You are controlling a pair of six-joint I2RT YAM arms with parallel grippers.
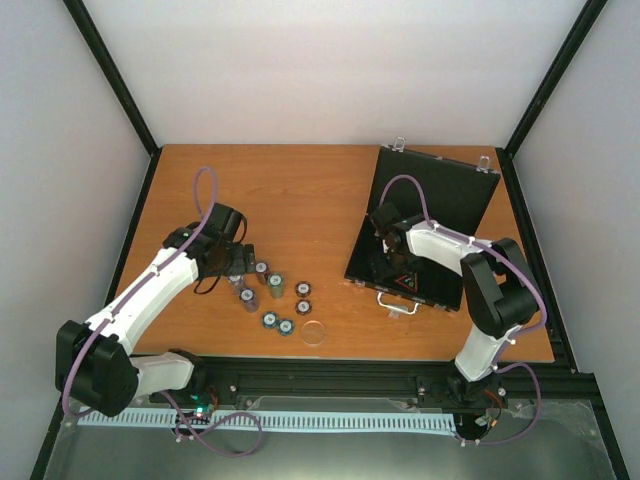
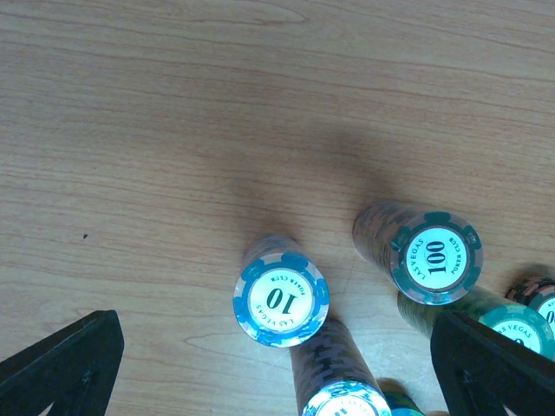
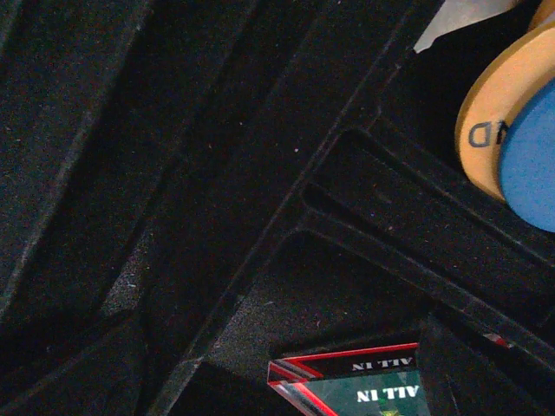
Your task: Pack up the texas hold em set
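My left claw [image 2: 277,355] hangs spread wide above the poker chip stacks [image 1: 272,292] on the table [image 1: 300,190], gripping nothing. My right claw [image 1: 387,246] stands wide and empty inside the open black case [image 1: 450,190], over the triangular token [image 3: 364,390]. The blue disc [image 3: 533,165] lies beyond a ridge.

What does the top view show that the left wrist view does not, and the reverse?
Only the top view: the open case, the right gripper over the case's base, both arms, and a pale disc near the table's front edge.

Only the left wrist view: the print on top of two chip stacks, which reads 10 and 100.

Both: chip stacks standing on the wooden table, with the left gripper open over them.
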